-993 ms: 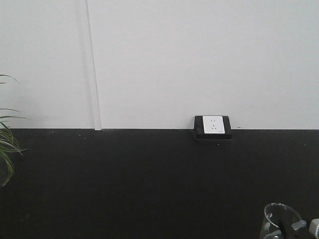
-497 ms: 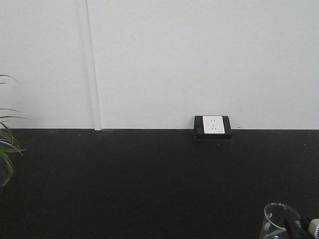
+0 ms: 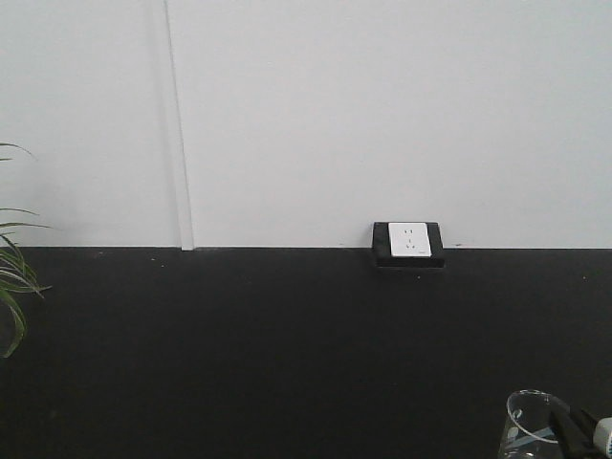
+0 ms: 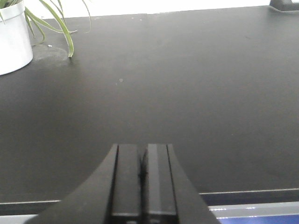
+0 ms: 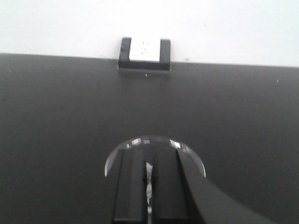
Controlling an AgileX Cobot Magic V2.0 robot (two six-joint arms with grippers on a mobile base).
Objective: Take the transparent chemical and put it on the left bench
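The transparent beaker point(image 3: 529, 419) shows at the bottom right of the front view, partly cut off by the frame edge. My right gripper point(image 3: 572, 432) is at its right side. In the right wrist view the right gripper point(image 5: 148, 173) is shut on the beaker's near wall, and the round glass rim point(image 5: 140, 140) arcs just beyond the fingertips over the black bench top point(image 5: 56, 116). My left gripper point(image 4: 142, 156) is shut and empty, low over the black bench point(image 4: 187, 93) near its front edge.
A white wall socket in a black frame point(image 3: 409, 241) sits at the back of the bench, also in the right wrist view point(image 5: 145, 50). A white plant pot point(image 4: 14, 42) with green leaves point(image 3: 11, 277) stands at the far left.
The right gripper's parts beside the beaker have shifted slightly up. The beaker stays at almost the same spot. The left arm shows no earlier frame.
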